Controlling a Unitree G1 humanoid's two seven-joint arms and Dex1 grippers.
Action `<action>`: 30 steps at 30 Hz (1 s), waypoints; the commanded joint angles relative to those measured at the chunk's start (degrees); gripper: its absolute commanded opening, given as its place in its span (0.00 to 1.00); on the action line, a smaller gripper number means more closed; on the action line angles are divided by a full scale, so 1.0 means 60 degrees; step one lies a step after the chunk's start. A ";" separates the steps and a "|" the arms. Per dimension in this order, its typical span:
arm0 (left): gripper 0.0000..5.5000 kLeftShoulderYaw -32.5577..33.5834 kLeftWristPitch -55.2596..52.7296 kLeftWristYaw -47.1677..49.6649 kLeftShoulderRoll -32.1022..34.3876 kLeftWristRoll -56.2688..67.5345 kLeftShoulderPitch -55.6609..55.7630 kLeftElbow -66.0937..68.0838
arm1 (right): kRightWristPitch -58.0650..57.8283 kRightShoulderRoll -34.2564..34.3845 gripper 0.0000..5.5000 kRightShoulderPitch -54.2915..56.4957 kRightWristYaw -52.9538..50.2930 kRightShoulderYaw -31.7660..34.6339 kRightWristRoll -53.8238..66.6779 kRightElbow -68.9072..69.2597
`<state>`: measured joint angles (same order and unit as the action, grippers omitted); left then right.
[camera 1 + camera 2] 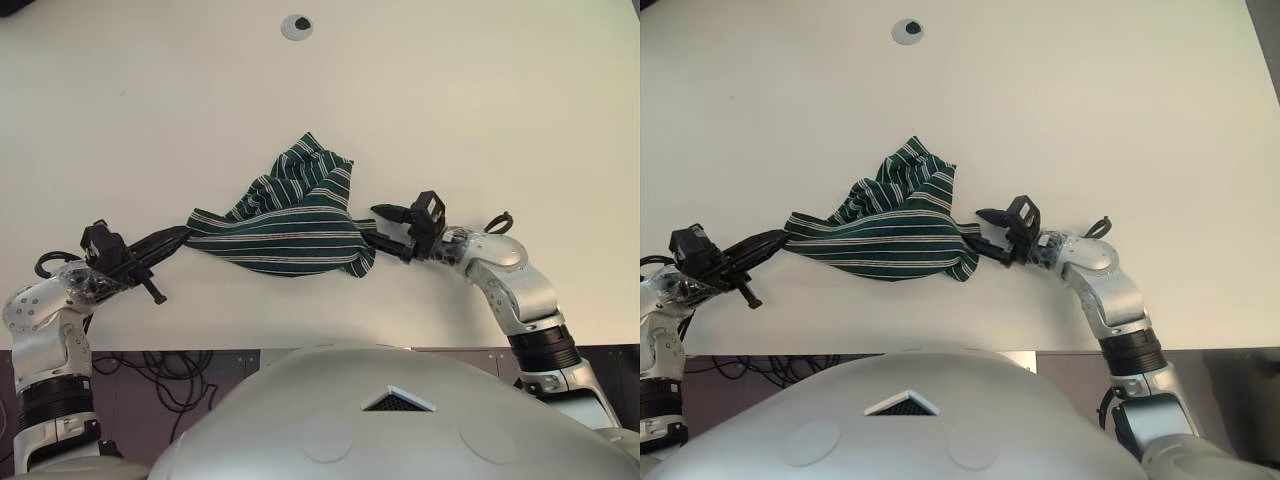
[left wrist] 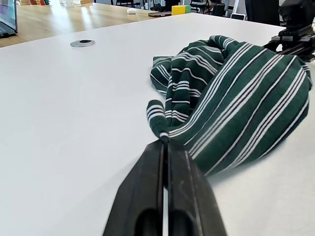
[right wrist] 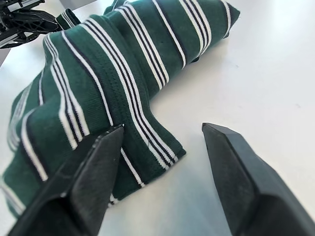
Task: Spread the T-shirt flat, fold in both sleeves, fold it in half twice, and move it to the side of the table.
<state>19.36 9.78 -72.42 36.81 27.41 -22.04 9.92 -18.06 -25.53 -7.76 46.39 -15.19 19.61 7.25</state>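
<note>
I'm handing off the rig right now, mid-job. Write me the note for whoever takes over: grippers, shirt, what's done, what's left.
Left gripper: shut on an edge of the green fabric T-shirt with white stripes.
Right gripper: open at the shirt's opposite edge, fingers straddling the hem, nothing gripped.
T-shirt: bunched in a heap near the middle of the white table, between the two grippers.
Done: nothing; the shirt is not flat and no fold is made.
Left: spread it flat, fold in both sleeves, fold in half twice, move it to the table's side.
</note>
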 commanded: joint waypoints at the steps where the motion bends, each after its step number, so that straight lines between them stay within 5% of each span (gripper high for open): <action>1: 0.00 -0.0060 0.0091 0.0098 0.0040 -0.0094 0.0082 -0.0064 | -0.0023 -0.0337 0.52 -0.0279 0.0098 -0.0149 -0.0407 -0.0010; 20: 0.00 -0.0122 0.0106 0.0115 0.0093 -0.0063 0.0476 0.0064 | 0.1163 -0.0479 0.00 -0.0547 -0.0197 -0.0178 -0.1363 0.0075; 30: 0.00 -0.0360 -0.0922 0.0363 -0.0194 0.1105 0.2101 -0.1004 | 0.1071 -0.0612 0.00 0.0107 -0.0124 0.3481 0.2584 0.2445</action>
<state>17.93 6.19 -71.83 35.77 33.16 -13.56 5.36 -9.66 -27.73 -9.85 45.97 1.91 31.64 20.18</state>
